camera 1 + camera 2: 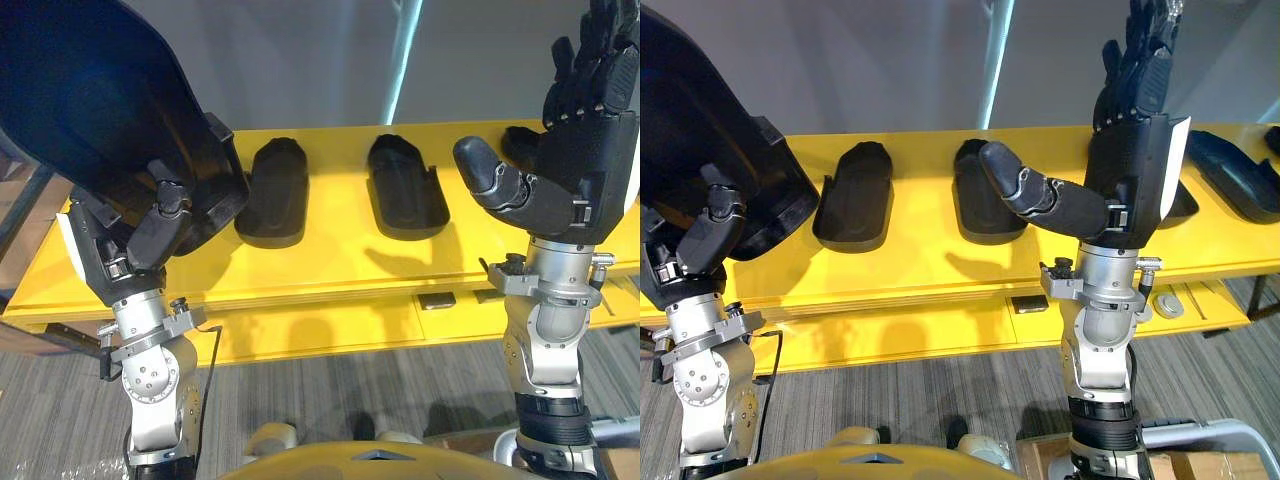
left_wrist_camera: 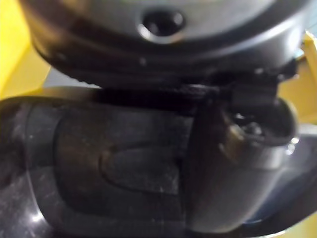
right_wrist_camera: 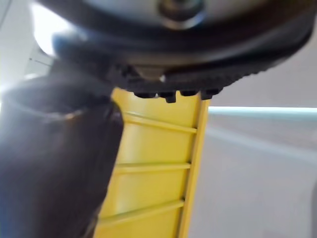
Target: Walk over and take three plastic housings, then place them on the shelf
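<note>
My left hand is shut on a large black plastic housing, which it holds raised and tilted above the left end of the yellow shelf; the left wrist view has its dark surface right against the hand. Two more black housings lie side by side on the shelf's middle. My right hand is open and raised over the shelf's right part, fingers straight up, thumb out to the left, holding nothing. Another housing lies partly hidden behind it, and a further one at the far right.
A grey wall stands behind the shelf. On the lower yellow ledge lie a small dark block and a round fitting. Grey carpet runs below the shelf, with a cardboard box at the lower right.
</note>
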Available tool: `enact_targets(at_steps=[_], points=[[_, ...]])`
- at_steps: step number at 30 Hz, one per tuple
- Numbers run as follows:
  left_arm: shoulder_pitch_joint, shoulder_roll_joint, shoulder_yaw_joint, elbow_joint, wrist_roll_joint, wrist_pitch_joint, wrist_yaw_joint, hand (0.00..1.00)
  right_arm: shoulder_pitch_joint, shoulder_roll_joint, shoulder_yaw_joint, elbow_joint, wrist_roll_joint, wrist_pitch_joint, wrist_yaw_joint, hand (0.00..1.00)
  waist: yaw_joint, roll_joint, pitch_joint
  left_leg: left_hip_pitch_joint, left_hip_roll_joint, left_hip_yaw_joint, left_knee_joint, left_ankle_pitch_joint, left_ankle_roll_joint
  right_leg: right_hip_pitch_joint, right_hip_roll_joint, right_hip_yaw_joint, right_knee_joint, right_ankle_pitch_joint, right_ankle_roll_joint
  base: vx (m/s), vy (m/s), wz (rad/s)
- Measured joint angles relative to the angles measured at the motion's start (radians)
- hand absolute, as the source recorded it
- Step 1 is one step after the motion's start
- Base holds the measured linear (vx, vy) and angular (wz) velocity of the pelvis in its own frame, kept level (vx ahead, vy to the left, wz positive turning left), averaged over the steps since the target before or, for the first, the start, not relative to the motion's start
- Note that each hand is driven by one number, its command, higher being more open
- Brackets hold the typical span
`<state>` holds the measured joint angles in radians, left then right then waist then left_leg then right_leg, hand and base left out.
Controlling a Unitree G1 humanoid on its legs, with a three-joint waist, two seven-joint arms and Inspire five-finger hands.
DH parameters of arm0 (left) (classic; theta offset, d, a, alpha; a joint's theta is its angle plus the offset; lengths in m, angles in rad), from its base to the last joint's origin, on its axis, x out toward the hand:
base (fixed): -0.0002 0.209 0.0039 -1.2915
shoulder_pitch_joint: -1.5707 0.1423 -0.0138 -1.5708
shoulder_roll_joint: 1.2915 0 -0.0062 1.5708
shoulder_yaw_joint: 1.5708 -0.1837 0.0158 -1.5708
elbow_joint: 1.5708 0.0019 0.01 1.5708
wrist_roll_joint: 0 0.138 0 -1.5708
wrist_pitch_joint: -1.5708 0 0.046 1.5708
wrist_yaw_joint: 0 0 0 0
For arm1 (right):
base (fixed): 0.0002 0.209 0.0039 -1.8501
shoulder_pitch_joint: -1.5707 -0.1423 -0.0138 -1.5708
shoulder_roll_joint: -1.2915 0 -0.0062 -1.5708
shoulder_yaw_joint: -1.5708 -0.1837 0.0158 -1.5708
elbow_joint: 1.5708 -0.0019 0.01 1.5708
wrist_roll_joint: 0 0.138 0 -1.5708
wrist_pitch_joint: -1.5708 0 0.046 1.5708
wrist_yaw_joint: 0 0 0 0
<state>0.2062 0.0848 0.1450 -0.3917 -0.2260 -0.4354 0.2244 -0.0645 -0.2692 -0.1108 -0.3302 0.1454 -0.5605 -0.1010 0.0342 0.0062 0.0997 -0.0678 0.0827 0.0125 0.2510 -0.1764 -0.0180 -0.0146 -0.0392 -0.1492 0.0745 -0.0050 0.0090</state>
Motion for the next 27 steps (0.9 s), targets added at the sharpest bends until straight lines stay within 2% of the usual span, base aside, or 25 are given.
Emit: enact_targets(at_steps=[2,5,8,9,10,11,13,15,17,18,19,20,21,22,23,24,25,26,27], points=[[0.001,-0.002,-0.015,0.000,-0.008,-0.001,-0.003,0.00,0.037,0.010,-0.005,0.001,-0.001,0.020,0.005,1.00,0.000,-0.002,-0.001,0.005,-0.020,-0.002,-0.031,0.036,-0.014,0.000,-0.019,-0.015,-0.005,0.001,0.003,-0.01,0.066,0.32],[0.003,-0.008,-0.010,0.000,-0.008,-0.001,0.012,0.00,0.070,0.053,-0.010,0.003,0.043,0.027,0.043,1.00,0.002,-0.002,-0.001,0.008,-0.047,-0.012,-0.049,0.056,-0.010,0.009,-0.042,-0.031,-0.022,0.007,0.012,-0.03,0.094,0.22],[0.036,-0.013,-0.012,-0.010,-0.012,-0.001,0.008,0.00,0.109,0.082,-0.029,0.021,0.066,0.028,0.066,1.00,-0.013,-0.002,-0.003,0.016,-0.064,-0.020,-0.089,0.076,-0.019,0.031,-0.065,-0.072,-0.029,0.007,0.019,-0.07,0.056,0.39],[0.038,-0.018,-0.016,-0.010,-0.012,0.001,-0.003,0.00,0.136,0.091,-0.050,0.021,0.070,0.027,0.073,1.00,-0.018,-0.006,-0.002,0.011,-0.042,0.052,-0.093,0.037,-0.026,0.039,-0.087,-0.098,-0.036,0.012,0.027,-0.08,0.050,0.68],[0.038,-0.020,-0.022,-0.010,-0.012,0.001,-0.006,0.00,0.149,0.096,-0.062,0.021,0.076,0.027,0.077,1.00,-0.030,-0.007,-0.001,0.001,-0.020,0.109,-0.072,0.026,-0.038,0.048,-0.099,-0.120,-0.042,0.014,0.030,-0.08,0.087,0.96],[0.037,-0.021,-0.036,-0.010,-0.011,0.001,-0.014,0.00,0.162,0.104,-0.077,0.028,0.107,0.027,0.084,1.00,-0.043,-0.003,0.000,-0.038,0.019,0.150,0.001,0.018,-0.030,0.057,-0.123,-0.153,-0.037,0.003,0.029,-0.07,0.094,0.85],[0.038,-0.022,-0.047,-0.009,-0.011,0.001,-0.022,0.00,0.160,0.117,-0.089,0.060,0.148,0.027,0.088,1.00,-0.045,-0.009,0.004,-0.101,0.102,0.173,0.134,0.027,-0.025,0.060,-0.187,-0.174,-0.005,-0.015,0.056,-0.08,0.204,0.57],[0.039,-0.030,-0.052,-0.003,-0.011,0.001,-0.022,0.00,0.159,0.112,-0.081,0.073,0.182,0.027,0.101,1.00,-0.046,-0.010,0.007,-0.112,0.149,0.170,0.167,0.044,-0.025,0.060,-0.249,-0.171,0.032,-0.032,0.081,-0.06,0.296,0.20],[0.047,-0.035,-0.052,0.001,-0.011,-0.005,-0.022,0.00,0.143,0.107,-0.048,0.105,0.225,0.026,0.112,1.00,-0.042,0.015,-0.002,-0.090,0.172,0.120,0.164,0.083,-0.025,0.044,-0.318,-0.134,0.068,-0.042,0.120,-0.06,0.554,-0.22],[0.066,-0.041,-0.053,0.001,-0.011,-0.019,-0.025,0.00,0.124,0.107,-0.018,0.136,0.232,0.025,0.115,1.00,-0.038,0.044,-0.009,-0.063,0.172,0.079,0.161,0.097,-0.032,0.032,-0.332,-0.098,0.074,-0.045,0.135,-0.04,0.673,-0.56],[0.086,-0.046,-0.055,0.000,-0.009,-0.028,-0.045,0.00,0.121,0.108,0.010,0.149,0.248,0.024,0.116,1.00,-0.038,0.078,-0.019,-0.039,0.165,0.069,0.145,0.057,-0.082,0.032,-0.342,-0.070,0.065,-0.032,0.157,-0.01,0.606,-0.41],[0.090,-0.043,-0.055,0.000,-0.009,-0.030,-0.057,0.00,0.121,0.118,0.021,0.157,0.254,0.021,0.112,1.00,-0.041,0.080,-0.021,-0.024,0.152,0.072,0.135,-0.001,-0.140,0.033,-0.356,-0.057,0.054,-0.020,0.177,0.01,0.630,-0.16],[0.088,-0.025,-0.051,0.007,-0.010,-0.028,-0.079,0.00,0.121,0.155,0.039,0.185,0.252,0.023,0.098,1.00,-0.041,0.038,-0.009,-0.030,0.103,0.095,0.163,-0.035,-0.159,0.043,-0.404,-0.017,0.025,-0.001,0.193,0.02,0.573,0.02],[0.092,-0.013,-0.047,0.020,-0.015,-0.020,-0.096,0.00,0.123,0.167,0.072,0.207,0.229,0.029,0.078,1.00,-0.036,0.008,0.006,-0.044,0.081,0.103,0.190,-0.055,-0.142,0.050,-0.401,-0.016,0.020,0.053,0.197,0.01,0.438,-0.04],[0.091,-0.010,-0.046,0.035,-0.017,-0.017,-0.104,0.00,0.122,0.167,0.084,0.215,0.211,0.030,0.070,1.00,-0.028,0.007,0.013,-0.051,0.077,0.105,0.206,-0.067,-0.137,0.045,-0.400,-0.028,0.016,0.113,0.200,-0.02,0.379,-0.03],[0.091,0.005,-0.039,0.063,-0.027,-0.003,-0.125,0.00,0.128,0.171,0.110,0.217,0.198,0.030,0.060,1.00,-0.022,0.006,0.015,-0.054,0.075,0.104,0.219,-0.077,-0.122,0.036,-0.399,-0.037,0.022,0.199,0.207,-0.05,0.342,-0.04],[0.091,0.015,-0.039,0.076,-0.038,0.005,-0.136,0.00,0.127,0.177,0.117,0.217,0.189,0.030,0.058,1.00,-0.021,0.004,0.016,-0.049,0.072,0.105,0.216,-0.080,-0.115,0.030,-0.400,-0.042,0.031,0.232,0.198,-0.06,0.454,-0.06],[0.091,0.035,-0.036,0.085,-0.041,0.019,-0.145,0.00,0.125,0.194,0.125,0.216,0.174,0.024,0.055,1.00,-0.014,0.001,0.015,-0.034,0.070,0.123,0.204,-0.082,-0.096,0.019,-0.401,-0.062,0.031,0.303,0.173,-0.04,0.341,-0.31],[0.090,0.054,-0.030,0.084,-0.037,0.023,-0.156,0.00,0.121,0.200,0.140,0.216,0.169,0.023,0.047,1.00,-0.004,0.006,0.018,-0.017,0.071,0.160,0.162,-0.068,-0.070,0.003,-0.396,-0.106,0.033,0.323,0.139,-0.02,0.208,-0.36]])
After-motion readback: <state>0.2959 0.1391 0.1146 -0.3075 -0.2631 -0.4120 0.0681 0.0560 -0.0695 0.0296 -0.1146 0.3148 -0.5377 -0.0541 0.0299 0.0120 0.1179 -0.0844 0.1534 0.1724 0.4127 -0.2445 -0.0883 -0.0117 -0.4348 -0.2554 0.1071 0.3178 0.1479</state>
